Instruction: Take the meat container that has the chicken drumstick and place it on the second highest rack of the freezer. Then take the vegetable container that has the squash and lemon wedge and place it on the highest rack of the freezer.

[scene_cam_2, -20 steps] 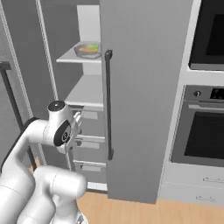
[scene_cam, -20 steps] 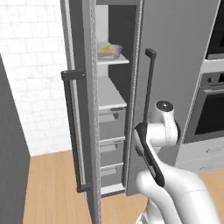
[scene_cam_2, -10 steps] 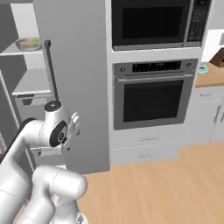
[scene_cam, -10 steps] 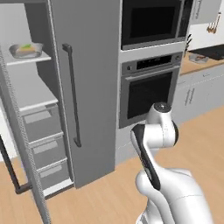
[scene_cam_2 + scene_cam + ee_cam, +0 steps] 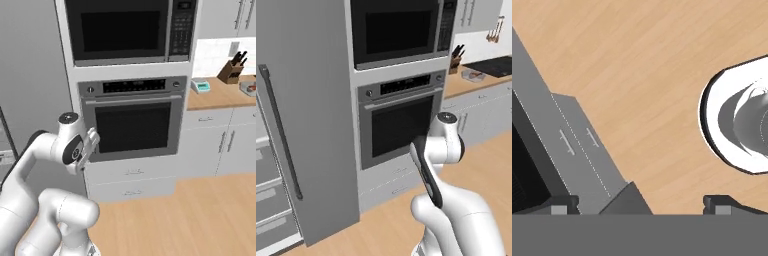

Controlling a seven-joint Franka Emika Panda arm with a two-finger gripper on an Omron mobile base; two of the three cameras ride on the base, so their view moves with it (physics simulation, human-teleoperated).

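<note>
The end effector (image 5: pixel 640 202), fingers spread apart and carrying nothing, is pointing down at the wood floor (image 5: pixel 652 75). The base is facing the oven (image 5: pixel 135 125), freezer door (image 5: pixel 303 115) at frame left. A tray-like item, possibly a container, is sitting on the countertop (image 5: pixel 220 97) at right; steer toward it squarely before reaching.

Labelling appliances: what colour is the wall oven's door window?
Black, framed in grey steel; the wall oven shows best in the right base view.

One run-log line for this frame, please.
phase: base facing oven | end effector: open, empty, over wood floor | freezer door: in view at left | containers: not grasped
</note>
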